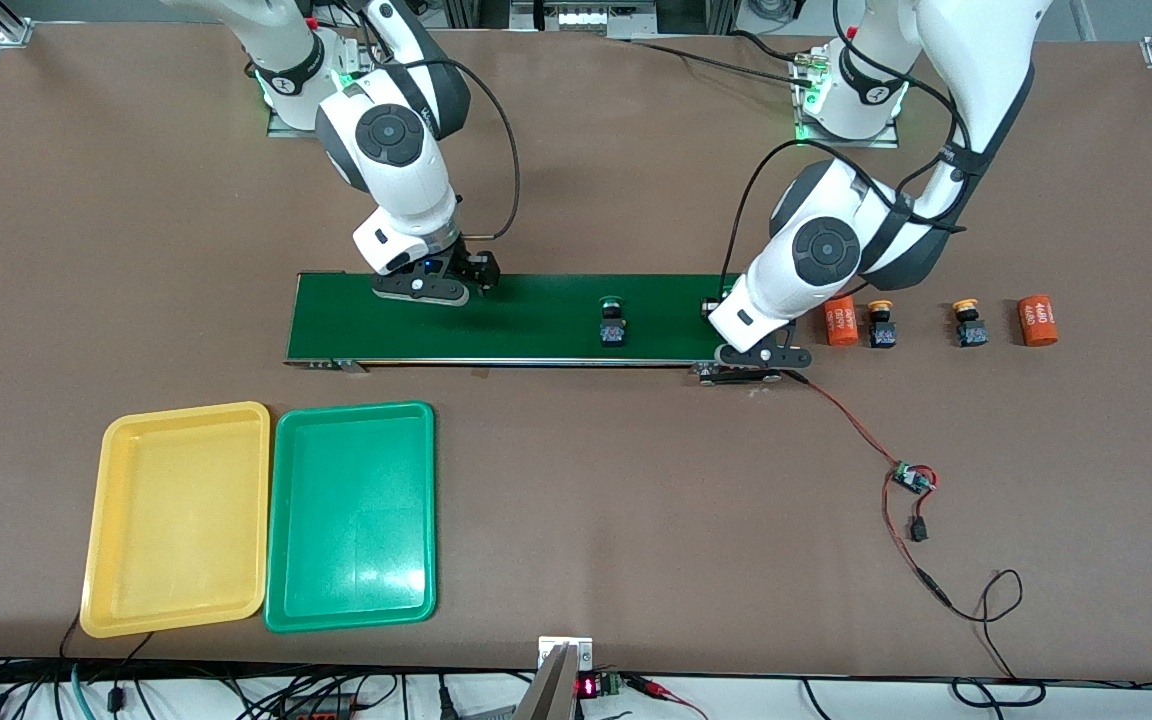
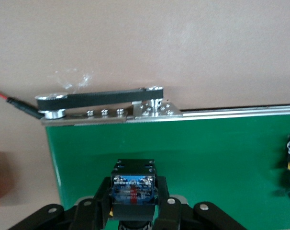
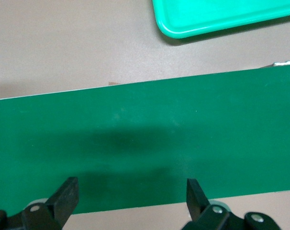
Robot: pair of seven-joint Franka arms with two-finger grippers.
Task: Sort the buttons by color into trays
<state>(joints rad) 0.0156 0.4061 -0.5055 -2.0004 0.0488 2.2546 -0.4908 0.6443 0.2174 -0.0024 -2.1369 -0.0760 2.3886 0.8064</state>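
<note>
A dark-green conveyor belt (image 1: 496, 318) crosses the table (image 1: 636, 480); 2 orange cylinders (image 1: 1037, 321) lie toward the left arm's end.

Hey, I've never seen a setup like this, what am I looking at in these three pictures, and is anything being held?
Two white robot arms stand at a brown table. One picture looks down from a high camera facing them; the other two come from cameras on each arm's wrist. A long green belt lies across the middle. The left gripper is shut on a button over the belt's end toward the left arm. The right gripper hangs open over the belt's other end, holding nothing. Another button sits on the belt. Two yellow-capped buttons and two orange cylinders lie off the belt toward the left arm's end. A yellow tray and a green tray wait nearer the front camera.
</note>
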